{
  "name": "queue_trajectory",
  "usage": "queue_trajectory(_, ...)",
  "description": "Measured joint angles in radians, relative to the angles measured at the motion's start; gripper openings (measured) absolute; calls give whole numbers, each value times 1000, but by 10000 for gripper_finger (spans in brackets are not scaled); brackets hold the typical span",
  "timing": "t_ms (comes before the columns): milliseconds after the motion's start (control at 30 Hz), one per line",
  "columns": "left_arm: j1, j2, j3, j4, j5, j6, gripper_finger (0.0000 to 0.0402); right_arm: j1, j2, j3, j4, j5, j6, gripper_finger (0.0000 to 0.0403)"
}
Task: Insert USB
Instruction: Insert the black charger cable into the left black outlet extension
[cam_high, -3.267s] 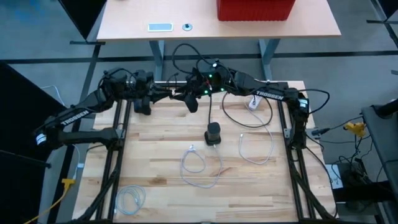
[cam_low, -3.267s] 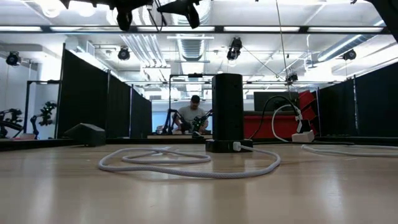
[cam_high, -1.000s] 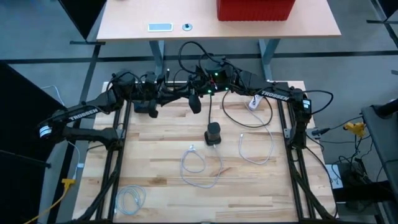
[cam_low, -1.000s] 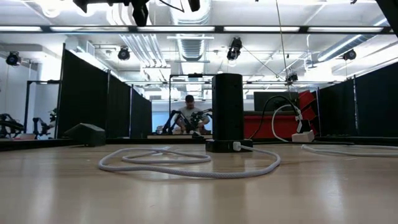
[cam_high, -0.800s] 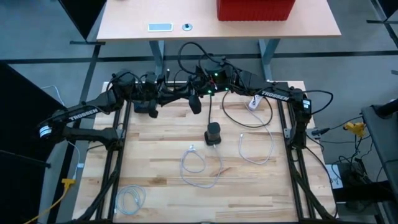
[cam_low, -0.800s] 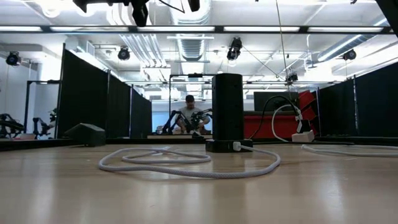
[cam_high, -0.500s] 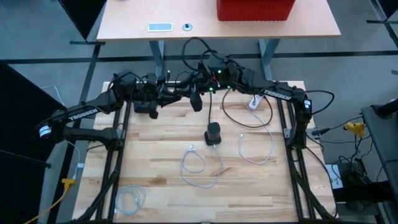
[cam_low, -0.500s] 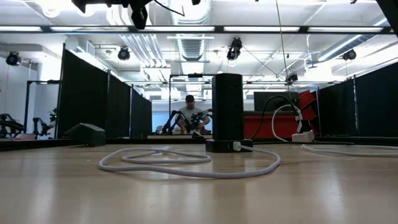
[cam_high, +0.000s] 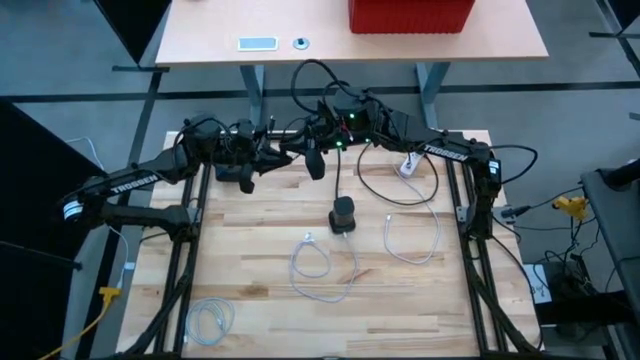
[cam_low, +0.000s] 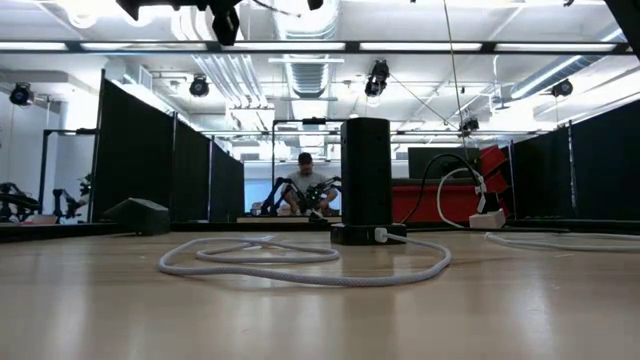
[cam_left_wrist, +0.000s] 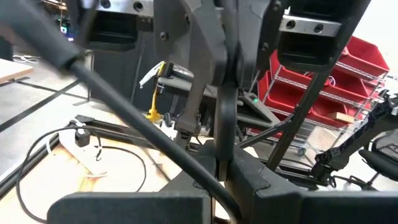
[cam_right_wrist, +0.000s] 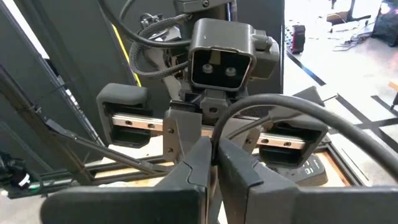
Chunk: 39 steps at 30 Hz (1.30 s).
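Note:
My two grippers meet tip to tip high above the table's far edge. My left gripper (cam_high: 288, 150) (cam_left_wrist: 219, 177) and my right gripper (cam_high: 312, 148) (cam_right_wrist: 213, 163) are both shut on a thin black cable (cam_right_wrist: 280, 109) (cam_left_wrist: 118, 99). The cable arcs up out of the right fingers. Another stretch (cam_high: 338, 180) hangs down toward the black cylindrical device (cam_high: 342, 214) (cam_low: 366, 180), which stands upright on its base mid-table. The USB plug itself is hidden at the fingers. My left gripper pinches the black cable (cam_left_wrist: 199, 177) between its two level fingers. The cable runs slanting away across one finger, lifted clear of the table. Which part of the cable it has is hidden by the fingers. My right gripper pinches the black cable (cam_right_wrist: 215, 142) between its fingertips, coming nearly level from the table's right. The cable rises out of the tips and arcs over, clear of the table.
A white braided cable (cam_high: 320, 265) (cam_low: 300, 262) lies looped in front of the device, and another white cable (cam_high: 410, 240) lies to its right. A coiled cable (cam_high: 210, 318) sits at the near left. A white power strip (cam_high: 408, 165) with a black cord lies at the far right.
The loop of black cable above the right gripper has swung a little toward the far edge. Both grippers have moved a little, still tip to tip.

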Motion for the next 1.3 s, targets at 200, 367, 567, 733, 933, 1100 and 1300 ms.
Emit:
queue_trajectory(200, -4, -16, 0, -24, 3, 3, 26, 1, -2, 0, -3, -7, -6, 2)
queue_trajectory(367, 35, -71, 0, -110, 4, 16, 77, 2, -45, -1, -88, 56, -47, 1)
queue_trajectory(567, 95, -114, 1, -315, -41, 58, 120, 11, -120, -2, -346, 162, -85, 1)
queue_trajectory(733, 212, -94, 1, -528, -231, 55, 129, 38, -190, -21, -447, 242, -90, 0)
queue_trajectory(933, 409, 55, 1, -604, -296, 63, 112, 77, -241, -82, -455, 266, -33, 0)
queue_trajectory(1100, 573, 178, 1, -668, -350, 70, 97, 110, -283, -133, -461, 286, 14, 0)
queue_trajectory(1300, 629, 341, 46, -820, -544, 201, 77, 207, -300, -191, -467, 328, 72, 0)
